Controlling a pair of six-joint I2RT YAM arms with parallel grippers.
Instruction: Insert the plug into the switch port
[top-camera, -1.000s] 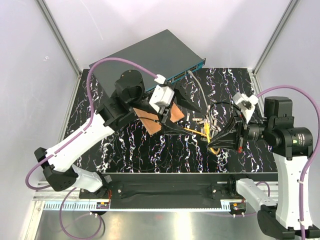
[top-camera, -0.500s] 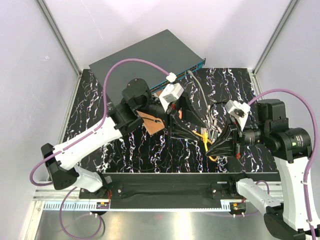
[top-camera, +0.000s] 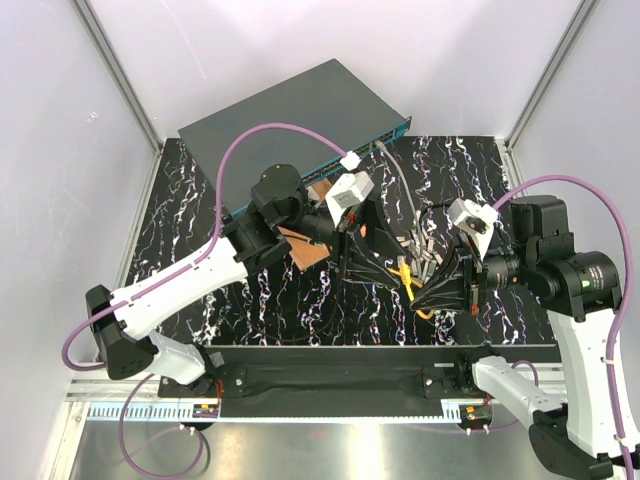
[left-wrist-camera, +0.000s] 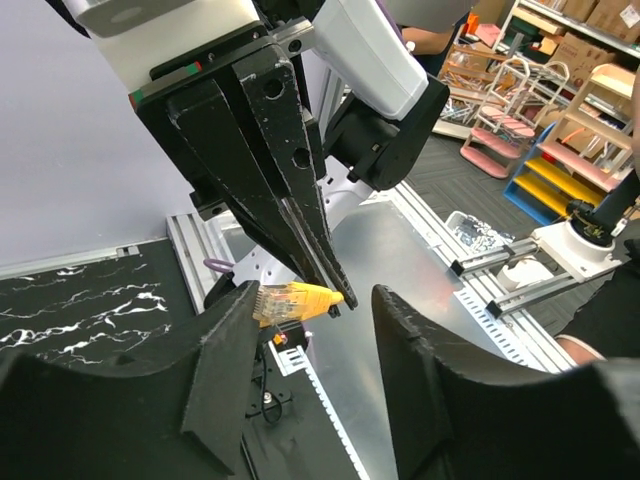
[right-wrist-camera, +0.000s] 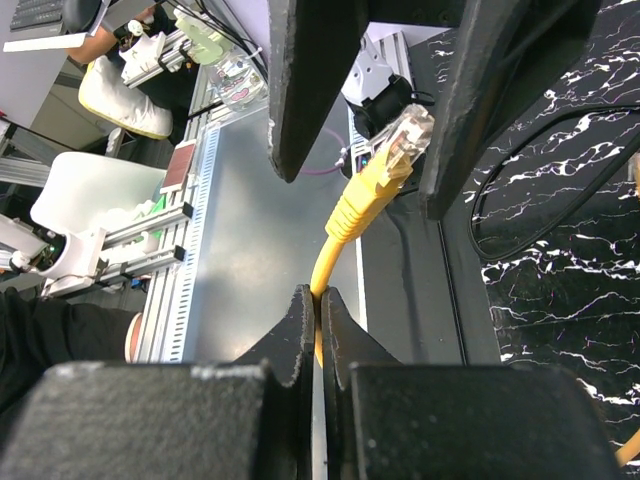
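Observation:
The switch (top-camera: 300, 108) lies at the back, dark grey on top, its teal port edge (top-camera: 372, 146) facing the mat. My right gripper (top-camera: 418, 286) is shut on a yellow cable (right-wrist-camera: 333, 250) just behind its yellow plug (top-camera: 405, 268). In the right wrist view the right gripper (right-wrist-camera: 320, 296) holds the cable, and the plug (right-wrist-camera: 400, 140) points away between two black fingers (right-wrist-camera: 310, 90). My left gripper (top-camera: 383, 260) is open. In the left wrist view the left gripper (left-wrist-camera: 315, 295) stands open round the plug (left-wrist-camera: 295, 300), which lies against its left finger (left-wrist-camera: 225, 370).
A small wooden board (top-camera: 305, 252) lies under the left wrist. Several loose grey plugs and cables (top-camera: 425, 248) lie on the black marbled mat (top-camera: 260, 300), and a grey cable (top-camera: 397, 185) runs towards the switch. White walls close the back and sides.
My left arm has shifted slightly towards the front, and its open fingers now stand on either side of the plug. My right gripper has shifted slightly towards the front with the cable.

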